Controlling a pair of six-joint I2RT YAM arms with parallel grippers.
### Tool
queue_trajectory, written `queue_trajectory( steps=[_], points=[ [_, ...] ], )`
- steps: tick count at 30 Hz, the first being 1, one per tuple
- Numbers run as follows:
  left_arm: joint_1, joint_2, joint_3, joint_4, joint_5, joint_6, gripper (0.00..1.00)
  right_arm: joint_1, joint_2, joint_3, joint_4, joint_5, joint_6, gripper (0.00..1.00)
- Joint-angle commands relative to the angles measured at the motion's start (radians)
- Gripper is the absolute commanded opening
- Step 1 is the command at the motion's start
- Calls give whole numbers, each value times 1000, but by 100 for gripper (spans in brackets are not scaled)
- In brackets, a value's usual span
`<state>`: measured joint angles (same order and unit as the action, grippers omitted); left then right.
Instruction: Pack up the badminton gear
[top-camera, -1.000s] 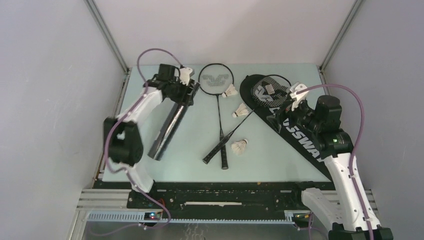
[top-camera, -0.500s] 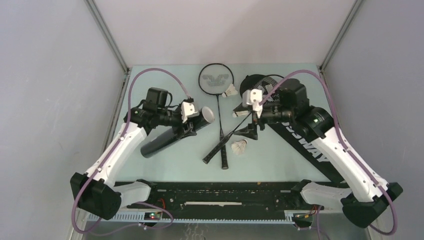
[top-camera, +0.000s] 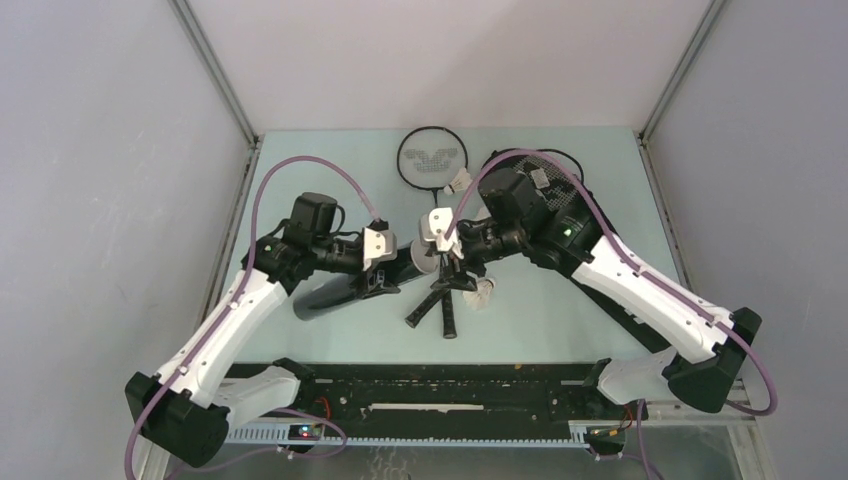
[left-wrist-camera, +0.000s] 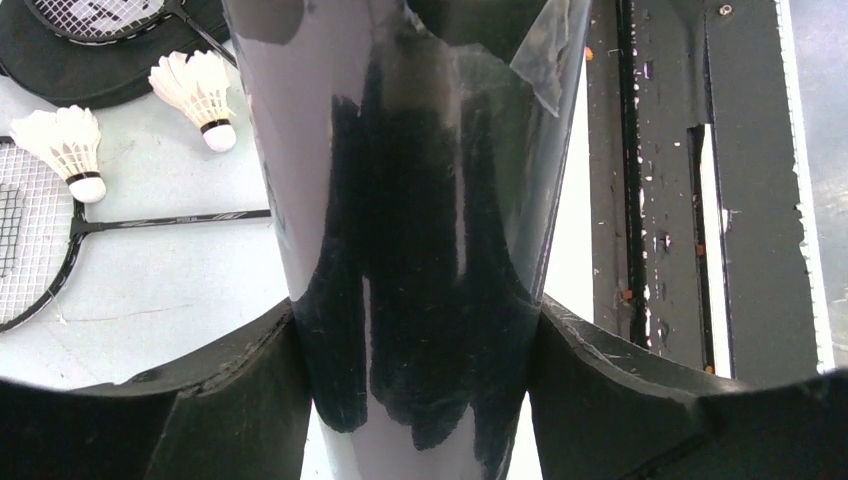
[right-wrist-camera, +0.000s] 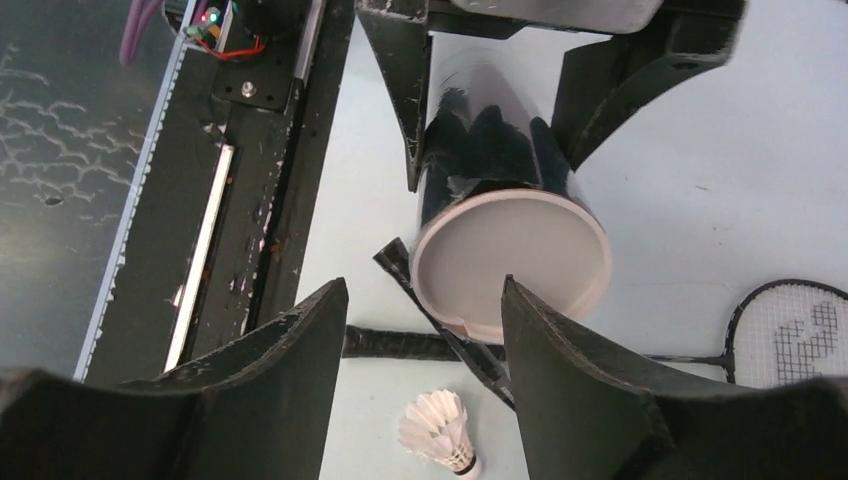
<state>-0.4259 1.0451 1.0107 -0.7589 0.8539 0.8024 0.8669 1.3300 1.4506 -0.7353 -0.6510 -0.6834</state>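
While the top view shows both grips at the tube, the left wrist view shows the left claw (left-wrist-camera: 420, 335) clamped on the black tube (left-wrist-camera: 420, 200). The right wrist view shows the right claw (right-wrist-camera: 422, 288) with its fingers apart, facing the tube's pale cap (right-wrist-camera: 510, 260) at mid-bench (right-wrist-camera: 700, 180), with a shuttlecock (right-wrist-camera: 437, 425) nearby.

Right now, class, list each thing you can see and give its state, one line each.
tube: tilted, lid on.
left tool: shut on tube.
right tool: open, at the lid.
rackets: lying crossed, unpacked.
shuttlecocks: loose on table.
bag: lying flat, one racket head on it; zip unclear.
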Motion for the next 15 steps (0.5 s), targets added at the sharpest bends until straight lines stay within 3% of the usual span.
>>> queue_trajectory(
  steps=[1, 5, 11, 15],
  points=[
    [-11, -18, -19, 60, 65, -24, 26, 56, 14, 21, 4, 98, -26, 63],
    [-11, -17, -26, 91, 80, -61, 25, 77, 18, -19, 48, 172, -16, 48],
    [-11, -31, -50, 117, 25, -44, 23, 53, -9, -30, 52, 197, -14, 3],
    [-11, -42, -64, 117, -60, 7, 16, -23, -61, -37, 10, 64, -27, 0]
  ],
)
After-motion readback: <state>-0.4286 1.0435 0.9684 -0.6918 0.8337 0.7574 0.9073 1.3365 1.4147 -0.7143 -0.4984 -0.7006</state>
